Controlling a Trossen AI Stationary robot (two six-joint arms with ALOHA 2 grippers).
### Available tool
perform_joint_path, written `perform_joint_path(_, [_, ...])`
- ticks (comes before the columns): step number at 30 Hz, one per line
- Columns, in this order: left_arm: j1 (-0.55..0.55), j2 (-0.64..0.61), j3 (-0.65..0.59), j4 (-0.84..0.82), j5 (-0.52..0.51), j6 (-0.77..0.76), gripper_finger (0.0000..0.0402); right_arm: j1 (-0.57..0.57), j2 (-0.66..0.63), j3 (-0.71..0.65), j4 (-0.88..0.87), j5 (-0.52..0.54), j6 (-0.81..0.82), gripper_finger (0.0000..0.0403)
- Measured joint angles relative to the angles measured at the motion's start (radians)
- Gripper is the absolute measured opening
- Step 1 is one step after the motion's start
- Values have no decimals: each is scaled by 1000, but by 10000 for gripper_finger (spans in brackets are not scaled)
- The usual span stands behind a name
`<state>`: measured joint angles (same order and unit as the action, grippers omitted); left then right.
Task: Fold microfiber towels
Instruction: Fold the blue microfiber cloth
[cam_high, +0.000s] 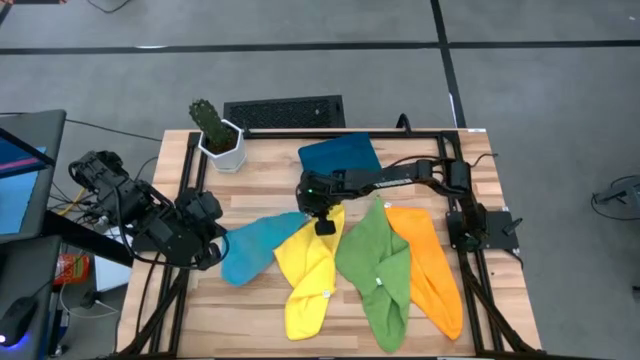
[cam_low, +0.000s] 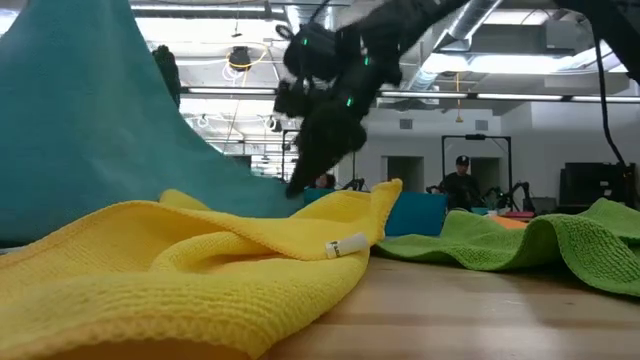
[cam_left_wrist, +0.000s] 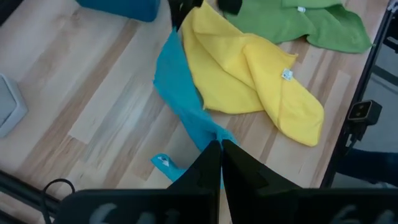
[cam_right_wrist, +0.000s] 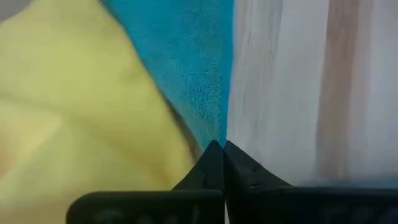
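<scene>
Right wrist view shows right gripper (cam_right_wrist: 222, 144) pinching blue towel (cam_right_wrist: 186, 56) corner.

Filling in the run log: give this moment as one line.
left gripper: shut on light blue towel | right gripper: shut at blue and yellow towel edges | green, orange towels: untouched

We see a grey floor (cam_high: 300, 70) around the wooden table (cam_high: 270, 180). Beyond it, ceiling lights (cam_low: 560, 97) glow, and a person (cam_low: 462, 182) sits by a doorway (cam_low: 405, 172).
</scene>
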<state>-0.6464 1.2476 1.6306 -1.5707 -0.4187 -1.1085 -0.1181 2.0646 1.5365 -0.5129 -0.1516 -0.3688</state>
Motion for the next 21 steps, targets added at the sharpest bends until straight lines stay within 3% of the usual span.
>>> perform_joint_path(5, [15,0,0,0,-44,-7,0,-1,-144,62,-147,8,-22,7])
perform_joint_path(12, [39,35,-1,53,-218,-20,0,1,-415,61,-315,200,66,6])
perform_joint_path(21, [68,122,3,376,-124,72,0,120,-651,61,-518,326,314,6])
